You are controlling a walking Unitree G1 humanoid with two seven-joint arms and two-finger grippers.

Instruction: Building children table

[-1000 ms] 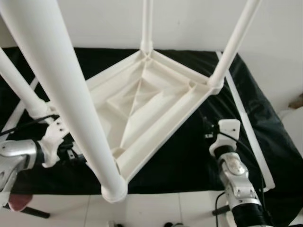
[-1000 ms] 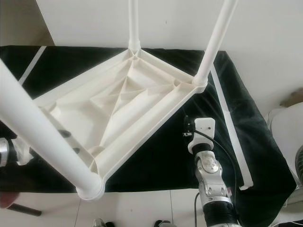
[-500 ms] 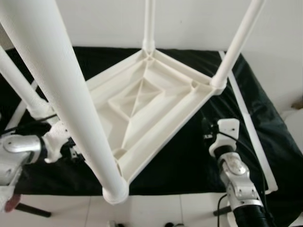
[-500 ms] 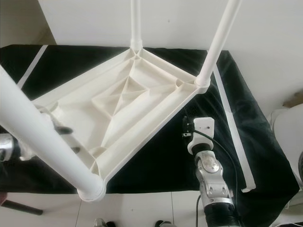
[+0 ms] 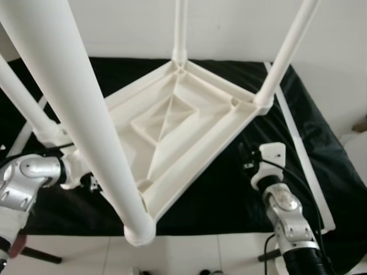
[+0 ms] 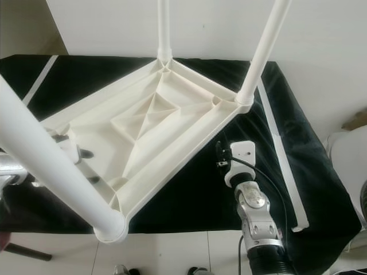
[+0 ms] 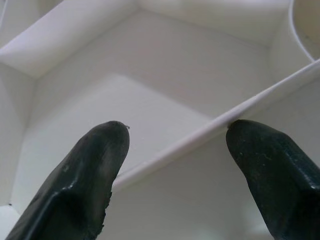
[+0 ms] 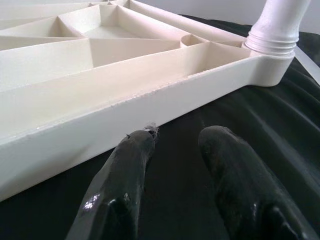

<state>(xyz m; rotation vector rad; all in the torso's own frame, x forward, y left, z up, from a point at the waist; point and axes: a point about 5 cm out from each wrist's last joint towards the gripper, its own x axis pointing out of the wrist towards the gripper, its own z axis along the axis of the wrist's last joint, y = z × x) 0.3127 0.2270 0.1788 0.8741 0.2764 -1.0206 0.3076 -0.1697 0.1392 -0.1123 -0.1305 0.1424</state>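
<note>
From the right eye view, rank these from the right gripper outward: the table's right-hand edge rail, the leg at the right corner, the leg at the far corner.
Measured from the right gripper:
1. Table's right-hand edge rail, just to its left across the black cloth.
2. Leg at the right corner, ahead and slightly right.
3. Leg at the far corner, farthest, ahead and to the left by the wall.

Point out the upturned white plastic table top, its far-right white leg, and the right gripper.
Upturned white plastic table top (image 5: pixel 172 123): left eye view, ribbed underside.
Far-right white leg (image 5: pixel 284 57): left eye view, mid-shaft.
Right gripper (image 8: pixel 175 155): right wrist view, between fingertips.
</note>
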